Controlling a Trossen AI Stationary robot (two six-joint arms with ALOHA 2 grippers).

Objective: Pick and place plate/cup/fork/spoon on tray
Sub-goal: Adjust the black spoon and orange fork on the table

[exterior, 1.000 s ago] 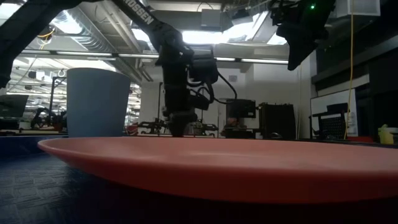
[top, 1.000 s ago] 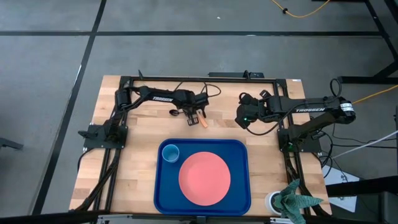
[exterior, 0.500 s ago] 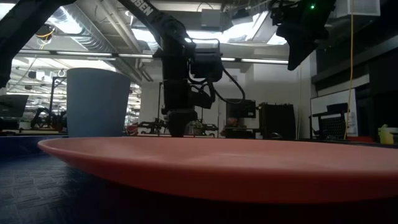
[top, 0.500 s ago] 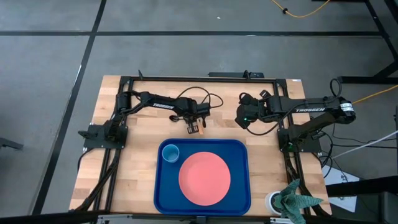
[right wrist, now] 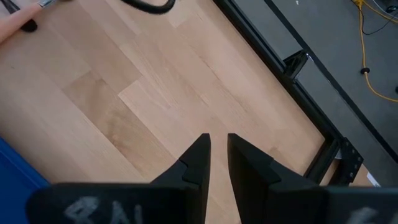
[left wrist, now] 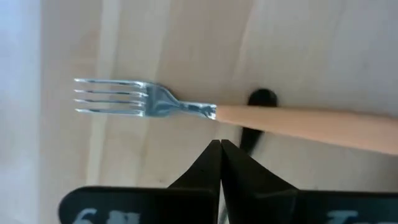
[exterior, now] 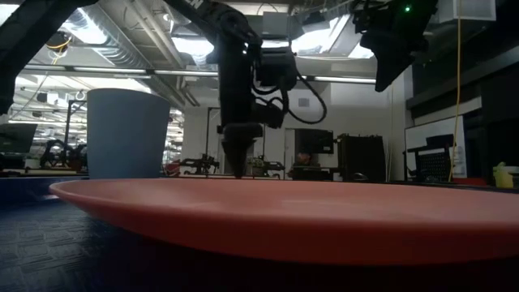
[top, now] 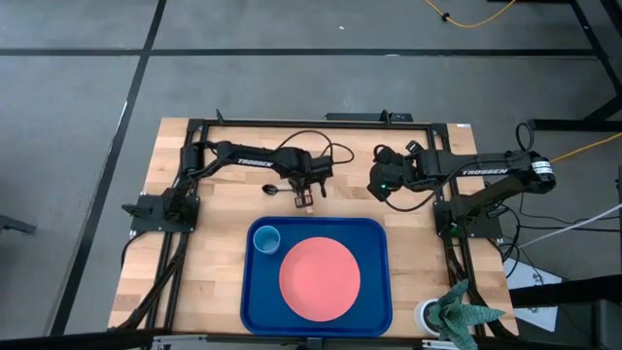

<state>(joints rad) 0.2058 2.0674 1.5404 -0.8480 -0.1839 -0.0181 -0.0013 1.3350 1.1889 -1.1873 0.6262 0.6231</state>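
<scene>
Fork (left wrist: pixel 186 111) under shut left gripper (left wrist: pixel 221 147)

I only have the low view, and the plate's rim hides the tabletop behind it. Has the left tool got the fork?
Observer: No. The left wrist view shows the left tool shut on nothing, its tips beside the fork, which lies flat on the wood.
Operator: Where's the spoon?
Observer: In the high view, the spoon lies on the table beside the left tool, outside the tray.
Operator: And the right arm?
Observer: The right tool is open above bare wood and holds nothing.
</scene>
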